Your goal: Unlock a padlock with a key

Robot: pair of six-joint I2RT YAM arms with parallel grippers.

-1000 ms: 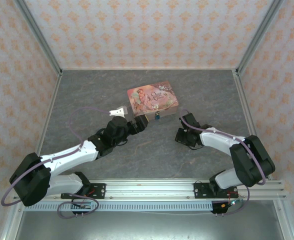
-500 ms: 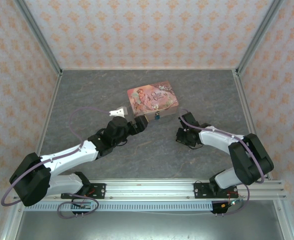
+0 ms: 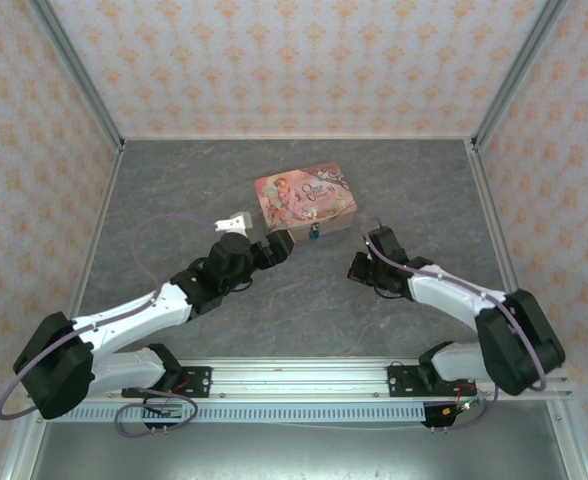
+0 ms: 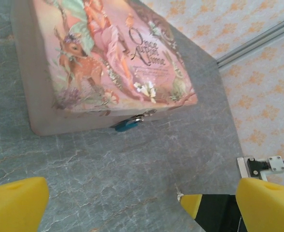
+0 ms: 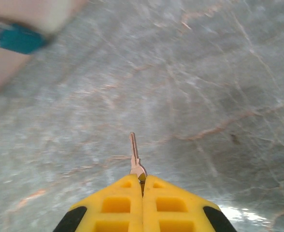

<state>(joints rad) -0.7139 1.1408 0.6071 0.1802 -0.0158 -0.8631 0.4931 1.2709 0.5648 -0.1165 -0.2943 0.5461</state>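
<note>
Overhead view: right gripper at centre right of the frame, its jaws pressed together on the key. In the right wrist view the yellow fingers meet with no gap and pinch the key by its head; the shaft juts straight out of the fingertips, its long axis running up the frame with a slight lean to the left, above the grey marbled surface. The padlock lies blurred in the upper left corner of that view, well apart from the key tip.

Left gripper sits just left of frame centre, beside the near left corner of the pink tin. In the left wrist view its jaws stand wide, one yellow pad in the lower left corner and the other in the lower right, holding nothing and touching nothing.

The padlock, teal, hangs from a small metal clasp against the tin's front wall, just under the lid's edge at frame centre; its long axis lies roughly along that wall, tilted down to the left. In the overhead view it shows as a small blue spot at the tin's near edge, between the two grippers.

The tin's lid is down; its contents are hidden.
</note>
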